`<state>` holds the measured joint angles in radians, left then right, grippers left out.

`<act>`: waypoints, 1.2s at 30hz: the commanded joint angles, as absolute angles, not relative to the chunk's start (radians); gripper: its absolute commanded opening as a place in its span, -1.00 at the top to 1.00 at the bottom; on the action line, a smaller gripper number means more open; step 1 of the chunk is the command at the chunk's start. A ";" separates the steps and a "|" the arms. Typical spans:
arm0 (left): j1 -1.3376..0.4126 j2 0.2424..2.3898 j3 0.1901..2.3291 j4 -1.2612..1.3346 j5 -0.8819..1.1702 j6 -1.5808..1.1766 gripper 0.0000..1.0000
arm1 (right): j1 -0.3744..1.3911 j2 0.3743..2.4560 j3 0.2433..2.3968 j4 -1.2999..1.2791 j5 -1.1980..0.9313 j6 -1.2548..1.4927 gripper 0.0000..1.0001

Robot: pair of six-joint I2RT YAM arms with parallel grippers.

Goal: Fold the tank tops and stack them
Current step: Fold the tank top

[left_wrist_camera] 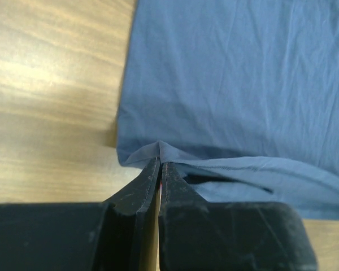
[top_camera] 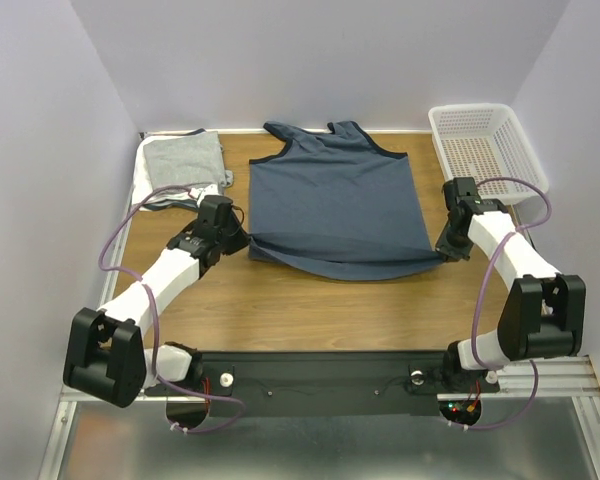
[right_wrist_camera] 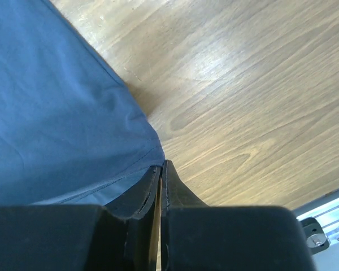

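Now both arms reach forward, low over the desk (top_camera: 310, 310). The left arm (top_camera: 170, 268) lies diagonal, its jaws shut on the near-left hem corner of the slate-blue tank top (top_camera: 335, 190). In the wrist view the cloth makes a small peak at the tips. The right arm (top_camera: 505, 250) bends down at the elbow, jaws pinched tight on the near-right hem corner. Btw the two grips the hem hangs off the desk in a shallow curve, w/ shadow under it. The rest lies flat, neck end far, navy trim. The fabric is thin and soft w/ fine wrinkles; the desk is wood-grain. Far left, a folded grey tank top (top_camera: 185, 158) lies on white cloth (top_camera: 142, 185). A white perforated plastic basket (top_camera: 520, 150) stands far right, just behind the right wrist.
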<state>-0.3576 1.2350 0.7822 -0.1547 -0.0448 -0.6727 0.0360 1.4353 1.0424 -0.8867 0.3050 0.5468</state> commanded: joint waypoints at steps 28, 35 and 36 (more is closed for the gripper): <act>-0.385 1.061 0.623 -0.474 0.196 -0.673 1.00 | 0.018 1.420 0.970 -0.761 0.224 0.666 0.11; -0.385 1.069 0.626 -0.509 0.221 -0.650 0.76 | 0.008 1.445 0.914 -0.687 0.236 0.683 0.13; -0.385 1.071 0.626 -0.518 0.228 -0.637 0.63 | 0.005 1.445 0.901 -0.681 0.232 0.678 0.13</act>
